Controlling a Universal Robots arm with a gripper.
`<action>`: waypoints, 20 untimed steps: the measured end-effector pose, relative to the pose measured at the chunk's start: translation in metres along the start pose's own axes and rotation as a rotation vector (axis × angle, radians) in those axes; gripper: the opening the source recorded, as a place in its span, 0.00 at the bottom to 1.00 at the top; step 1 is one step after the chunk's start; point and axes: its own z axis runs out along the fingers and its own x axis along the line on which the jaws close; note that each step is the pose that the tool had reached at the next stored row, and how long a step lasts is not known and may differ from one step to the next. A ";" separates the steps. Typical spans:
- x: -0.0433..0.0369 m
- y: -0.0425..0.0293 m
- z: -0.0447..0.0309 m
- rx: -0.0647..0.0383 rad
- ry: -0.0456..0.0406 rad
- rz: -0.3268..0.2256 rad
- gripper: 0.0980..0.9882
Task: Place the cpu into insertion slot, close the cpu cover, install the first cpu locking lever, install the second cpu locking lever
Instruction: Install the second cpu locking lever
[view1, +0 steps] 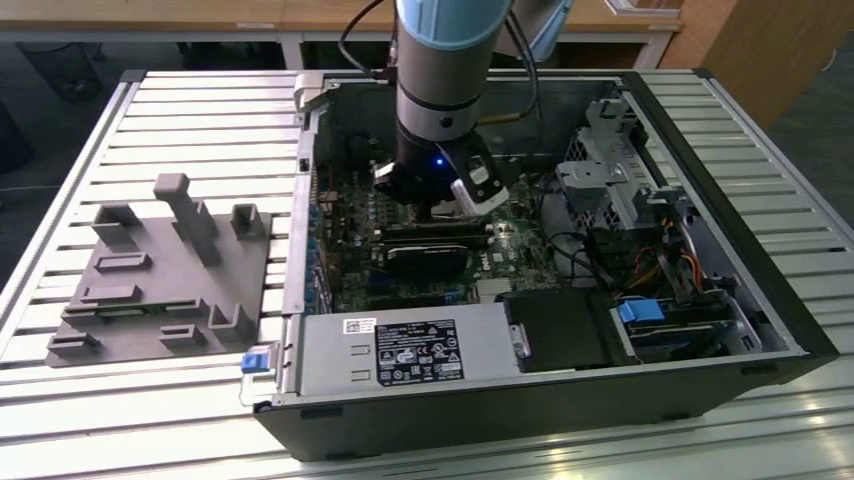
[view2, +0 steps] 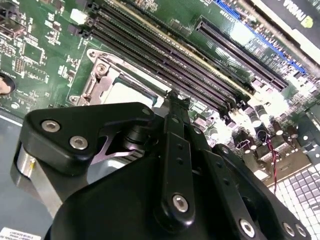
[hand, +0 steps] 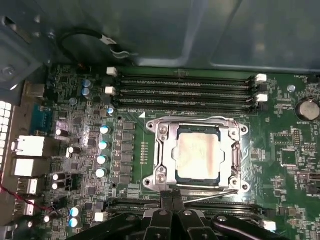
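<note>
In the first wrist view the silvery cpu (hand: 197, 156) lies in the insertion slot (hand: 150, 182) on the green motherboard (hand: 290, 160). The metal cpu cover (hand: 165, 150) is down around it, chip showing through its window. One thin wire lever (hand: 200, 119) runs along the memory-slot side of the cover. A second lever (hand: 212, 195) slants along the opposite side, its end at my gripper (hand: 172, 196), whose fingers are shut together at the socket's edge. The second wrist view has the cpu (view2: 125, 92) just beyond my gripper (view2: 172, 97). In the exterior view my gripper (view1: 447, 210) hangs inside the case.
Long black memory slots (hand: 185, 87) flank the socket. The open computer case (view1: 747, 300) holds a black card (view1: 427, 255), a drive cage (view1: 627, 180) and a power supply (view1: 400, 350). A grey fixture (view1: 160, 270) sits on the slatted table at the exterior view's left.
</note>
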 end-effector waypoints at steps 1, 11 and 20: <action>0.0004 -0.0011 0.0014 -0.001 -0.0001 0.000 0.01; 0.0059 -0.0089 0.0056 -0.026 -0.0006 0.000 0.01; 0.0083 -0.0153 0.0090 -0.059 -0.0015 0.000 0.01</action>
